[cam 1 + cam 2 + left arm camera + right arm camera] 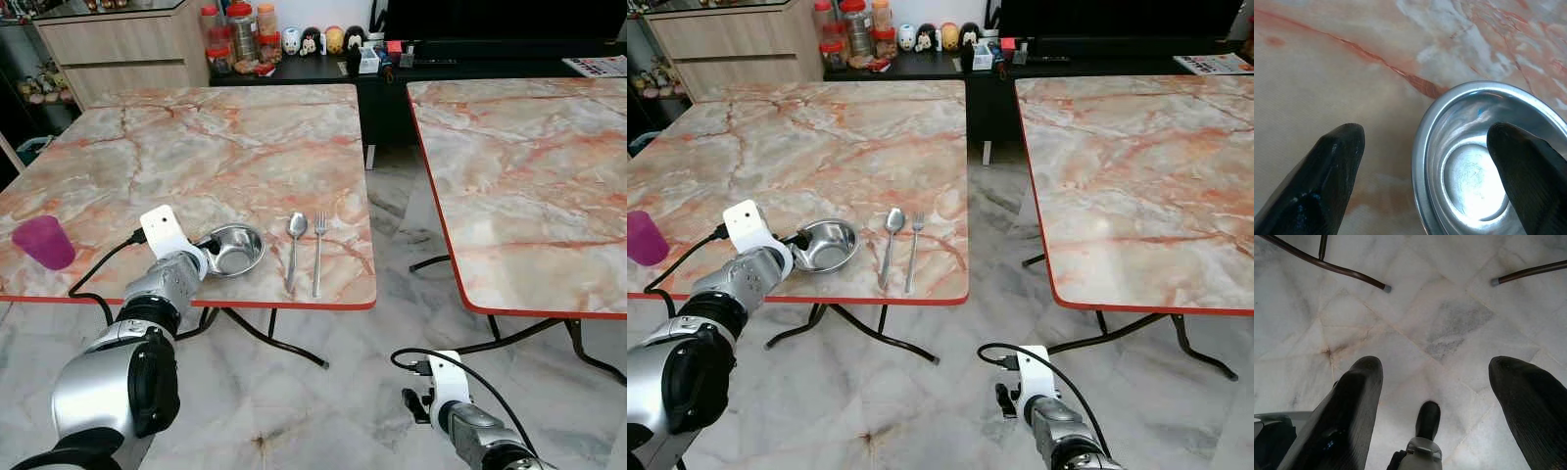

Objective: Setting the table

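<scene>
Two marble-patterned tables stand on a pale tiled floor [392, 215], with a dark sideboard of jars at the top of the frame. On the left table [196, 147], the left gripper [1425, 147] spreads its fingers wide astride the rim of the steel bowl [233, 248], one finger inside, one outside, the silver arm reaching up from lower left. Beside the bowl lie a spoon [295, 245] and fork [318, 250], a purple cup [43, 242] sits at the left edge, and the right gripper [1430, 387] hangs wide open over the floor at lower right.

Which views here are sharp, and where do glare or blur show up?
Left eye view: sharp throughout, spoon and fork crisp, even light. Left wrist view: steel bowl shows a bright glare patch inside; the near fingertips are soft. Right wrist view: floor tiles sharp, fingers dark and slightly blurred.
</scene>
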### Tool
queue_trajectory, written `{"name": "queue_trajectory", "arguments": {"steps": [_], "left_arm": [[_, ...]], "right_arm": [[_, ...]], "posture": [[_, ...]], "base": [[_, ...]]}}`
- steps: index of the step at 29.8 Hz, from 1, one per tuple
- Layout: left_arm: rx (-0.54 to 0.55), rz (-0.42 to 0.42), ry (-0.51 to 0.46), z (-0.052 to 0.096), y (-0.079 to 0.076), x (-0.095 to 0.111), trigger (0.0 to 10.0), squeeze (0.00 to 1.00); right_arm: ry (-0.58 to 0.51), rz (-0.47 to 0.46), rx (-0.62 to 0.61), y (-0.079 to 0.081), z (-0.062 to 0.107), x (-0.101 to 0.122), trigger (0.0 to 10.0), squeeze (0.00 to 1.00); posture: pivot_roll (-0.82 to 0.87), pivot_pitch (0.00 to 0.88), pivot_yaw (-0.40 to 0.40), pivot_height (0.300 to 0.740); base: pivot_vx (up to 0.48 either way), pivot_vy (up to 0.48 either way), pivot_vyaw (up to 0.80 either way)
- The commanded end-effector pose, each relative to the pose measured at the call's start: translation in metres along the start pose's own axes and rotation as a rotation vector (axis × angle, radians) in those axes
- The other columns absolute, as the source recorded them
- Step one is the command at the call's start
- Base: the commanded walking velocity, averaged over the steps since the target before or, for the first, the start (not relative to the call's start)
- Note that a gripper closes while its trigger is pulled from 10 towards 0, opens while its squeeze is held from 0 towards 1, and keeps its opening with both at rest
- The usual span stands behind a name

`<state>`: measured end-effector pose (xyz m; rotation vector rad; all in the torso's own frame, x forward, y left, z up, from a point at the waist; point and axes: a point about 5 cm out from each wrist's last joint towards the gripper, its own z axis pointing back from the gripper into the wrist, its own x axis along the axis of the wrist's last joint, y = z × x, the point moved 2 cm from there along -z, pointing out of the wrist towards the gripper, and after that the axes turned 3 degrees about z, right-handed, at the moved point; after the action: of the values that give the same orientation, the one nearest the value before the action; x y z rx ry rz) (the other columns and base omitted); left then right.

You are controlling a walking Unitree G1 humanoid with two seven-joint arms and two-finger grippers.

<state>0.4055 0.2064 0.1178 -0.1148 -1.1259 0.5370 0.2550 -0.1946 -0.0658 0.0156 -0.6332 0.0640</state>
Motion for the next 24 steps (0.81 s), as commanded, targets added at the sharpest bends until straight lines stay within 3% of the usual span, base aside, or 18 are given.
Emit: {"name": "queue_trajectory", "arguments": {"steps": [1,6,8,9,10,15,16,17,19,24], "left_arm": [[-0.005,-0.011,0.028,-0.0002,-0.0014,-0.0018,10.0,0.00],[-0.003,-0.016,0.038,-0.0003,-0.0006,-0.0036,10.0,0.00],[-0.001,-0.016,0.043,-0.0003,-0.0004,-0.0050,9.3,0.00],[-0.002,-0.017,0.045,-0.0003,-0.0003,-0.0055,8.4,0.00],[-0.002,-0.017,0.047,-0.0003,-0.0003,-0.0060,6.4,0.00],[-0.005,-0.017,0.052,-0.0003,-0.0004,-0.0071,6.4,0.00],[-0.005,-0.017,0.053,-0.0003,-0.0004,-0.0074,5.1,0.00],[-0.006,-0.018,0.054,-0.0003,-0.0004,-0.0075,5.1,0.00],[-0.006,-0.018,0.055,-0.0004,-0.0001,-0.0075,2.8,0.00],[-0.007,-0.018,0.057,-0.0004,0.0001,-0.0082,2.4,0.00]], "right_arm": [[-0.002,-0.009,0.006,0.0022,-0.0004,0.0017,10.0,0.00],[-0.002,-0.009,0.007,0.0024,-0.0004,0.0017,10.0,0.00],[-0.002,-0.009,0.007,0.0024,-0.0004,0.0017,10.0,0.00],[-0.002,-0.009,0.007,0.0024,-0.0004,0.0017,10.0,0.00],[-0.002,-0.010,0.007,0.0024,-0.0004,0.0017,10.0,0.00],[-0.001,-0.009,0.007,0.0024,-0.0004,0.0017,10.0,0.00],[-0.001,-0.008,0.007,0.0024,-0.0004,0.0017,10.0,0.00],[-0.001,-0.008,0.007,0.0024,-0.0004,0.0017,10.0,0.00],[-0.002,-0.008,0.007,0.0025,-0.0004,0.0018,10.0,0.00],[-0.002,-0.008,0.007,0.0026,-0.0005,0.0018,10.0,0.00]], "posture": [[0.02,0.035,0.050,0.740],[0.02,0.035,0.050,0.740],[0.02,0.035,0.050,0.740],[0.02,0.035,0.050,0.740],[0.02,0.035,0.050,0.740],[0.02,0.035,0.050,0.740],[0.02,0.035,0.050,0.740],[0.02,0.035,0.050,0.740],[0.02,0.037,0.053,0.740],[0.02,0.037,0.053,0.740]], "base": [[0.000,0.000,0.00],[0.000,0.000,0.00],[0.000,0.000,0.00],[0.000,0.000,0.00],[0.000,0.000,0.00],[0.000,0.000,0.00],[0.000,0.000,0.00],[0.000,0.000,0.00],[0.000,0.000,0.00],[0.000,0.000,0.00]]}}
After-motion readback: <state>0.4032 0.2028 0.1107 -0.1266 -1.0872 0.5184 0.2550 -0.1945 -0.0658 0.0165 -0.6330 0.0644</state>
